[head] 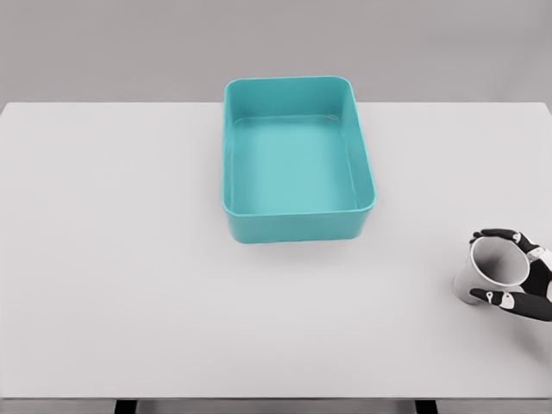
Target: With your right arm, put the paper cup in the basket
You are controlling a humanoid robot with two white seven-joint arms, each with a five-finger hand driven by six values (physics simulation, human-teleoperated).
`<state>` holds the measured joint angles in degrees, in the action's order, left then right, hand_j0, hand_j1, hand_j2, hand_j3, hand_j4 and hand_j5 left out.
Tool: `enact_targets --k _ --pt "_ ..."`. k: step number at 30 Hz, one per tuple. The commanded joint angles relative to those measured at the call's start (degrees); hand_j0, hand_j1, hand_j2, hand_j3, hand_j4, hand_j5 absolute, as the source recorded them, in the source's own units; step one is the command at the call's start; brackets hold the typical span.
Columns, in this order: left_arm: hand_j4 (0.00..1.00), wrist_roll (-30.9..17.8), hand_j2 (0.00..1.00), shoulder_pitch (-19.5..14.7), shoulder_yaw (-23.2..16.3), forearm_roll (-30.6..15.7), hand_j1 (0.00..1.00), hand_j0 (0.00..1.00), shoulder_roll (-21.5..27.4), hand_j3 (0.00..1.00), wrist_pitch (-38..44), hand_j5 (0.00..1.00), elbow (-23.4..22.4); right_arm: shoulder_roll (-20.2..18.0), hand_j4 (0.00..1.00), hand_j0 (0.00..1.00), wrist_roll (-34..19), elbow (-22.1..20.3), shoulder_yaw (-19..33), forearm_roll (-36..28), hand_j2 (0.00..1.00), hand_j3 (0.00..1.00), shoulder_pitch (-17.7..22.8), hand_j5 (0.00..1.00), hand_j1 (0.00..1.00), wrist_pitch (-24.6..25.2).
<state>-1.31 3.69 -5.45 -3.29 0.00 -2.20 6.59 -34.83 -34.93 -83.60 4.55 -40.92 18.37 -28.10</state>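
- One teal basket [297, 220] sits on the white table [112, 259], well apart from the hand, up and to its left. It is rectangular with rounded corners, and nothing lies inside it.
- One paper cup [493, 269] is at the table's right edge, tilted so its open mouth faces the camera. It is grey-white with thin walls.
- One right hand [517, 276] is in view, coming in from the right edge. Its dark fingers [498, 234] curl over the top of the cup's rim, and a thumb or lower finger presses beneath, so the hand is grasping the cup. Whether the cup's base touches the table cannot be told.
- Zero left hands show; that arm is out of view.
- Handling, as a judgement: the cup is likely very light, easily crushed and somewhat slick. A gentle grip around the wall below the rim suits it best.
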Motion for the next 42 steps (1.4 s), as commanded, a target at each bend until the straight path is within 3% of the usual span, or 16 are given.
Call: enact_targets --k 1,9,26,39,42 --pt "1.0 -0.01 1.0 -0.09 0.0 0.04 1.0 1.0 0.0 1.0 0.0 1.0 0.0 -0.41 0.6 0.6 -0.07 0.01 -0.15 2.69 0.6 0.6 0.0 0.6 0.6 -0.64" --pt "1.0 -0.01 1.0 0.0 0.0 0.04 1.0 1.0 0.0 1.0 0.0 1.0 0.0 -1.03 0.57 0.57 -0.07 -0.34 0.02 3.21 0.57 0.57 -3.78 0.57 0.57 -0.64" --pt "1.0 -0.01 1.0 0.0 0.0 0.04 1.0 1.0 0.0 1.0 0.0 1.0 0.0 0.03 0.56 0.56 -0.07 0.1 -3.4 12.45 0.56 0.56 -21.44 0.56 0.56 3.4" --pt "1.0 -0.01 1.0 0.0 0.0 0.04 1.0 1.0 0.0 1.0 0.0 1.0 0.0 0.29 0.54 0.54 -0.07 1.24 -7.62 15.69 0.54 0.54 -30.5 0.54 0.54 5.16" --pt "1.0 -0.01 1.0 0.0 0.0 0.04 1.0 1.0 0.0 1.0 0.0 1.0 0.0 3.98 0.54 0.54 -0.07 1.33 -7.71 20.26 0.54 0.54 -33.4 0.54 0.54 7.35"
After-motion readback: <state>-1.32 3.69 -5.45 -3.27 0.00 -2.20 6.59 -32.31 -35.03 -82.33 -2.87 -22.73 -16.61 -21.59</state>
